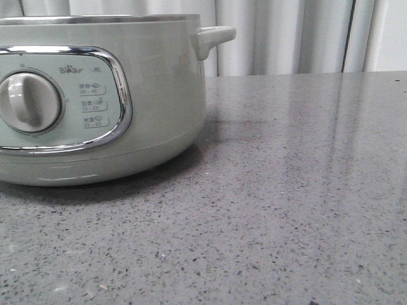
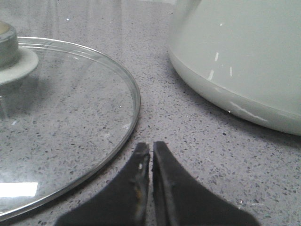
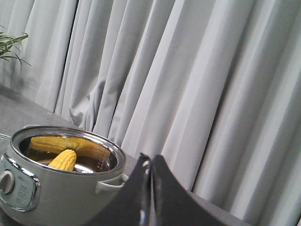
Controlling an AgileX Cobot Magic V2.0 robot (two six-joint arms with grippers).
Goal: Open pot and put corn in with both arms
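Observation:
The pale green pot (image 1: 159, 95) stands at the left of the front view with no lid on it; its dial (image 1: 28, 101) and side handle (image 1: 213, 39) show. In the right wrist view the pot (image 3: 61, 188) is open and the yellow corn (image 3: 63, 160) lies inside it, mirrored in the metal wall. The glass lid (image 2: 61, 122) lies flat on the grey table beside the pot's wall (image 2: 244, 61). My left gripper (image 2: 151, 147) is shut and empty, low over the table between lid and pot. My right gripper (image 3: 150, 160) is shut and empty, raised to the right of the pot.
Grey speckled tabletop (image 1: 286, 210) stretches right of the pot. Pale curtains (image 3: 188, 70) hang behind the table. A green plant (image 3: 9, 44) shows at the far edge in the right wrist view.

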